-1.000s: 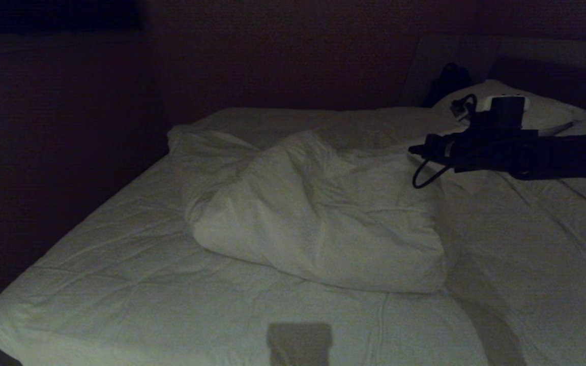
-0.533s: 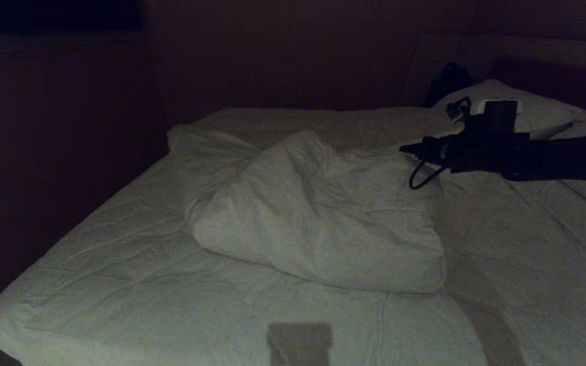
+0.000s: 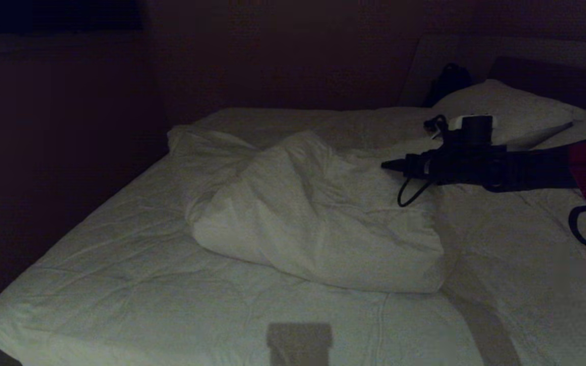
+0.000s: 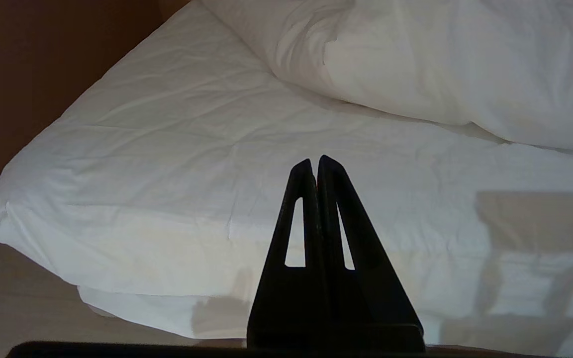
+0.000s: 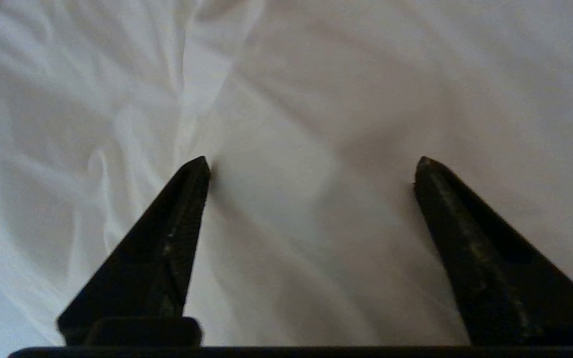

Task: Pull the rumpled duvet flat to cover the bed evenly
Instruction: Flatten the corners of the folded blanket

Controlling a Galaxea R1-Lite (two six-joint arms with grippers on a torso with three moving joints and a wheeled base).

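Item: thick, puffy white cloth duvet (image 3: 318, 213), bunched in a creased mound on the middle of the wide low bed with white quilted mattress (image 3: 135, 284); much of the mattress toward the foot lies uncovered. Hard to make out: the room around the bed is nearly black in the head view; a dark shape beside the white pillow (image 3: 506, 109) at the bed's head cannot be identified, and the bed's right edge is cut off. Right gripper (image 3: 389, 164): reaches in level over the duvet's right shoulder, nearer the mound than a second ago, lower and further toward the bed's middle; its jaws, then closed, now stand wide apart and empty. Only the right wrist view shows this spread, the two black fingers (image 5: 167, 253) just above creased white cloth; whether they touch it cannot be told. Left gripper (image 4: 315, 160): absent from the head view; its wrist view shows the jaws pressed together, empty, held off the bed's foot corner.
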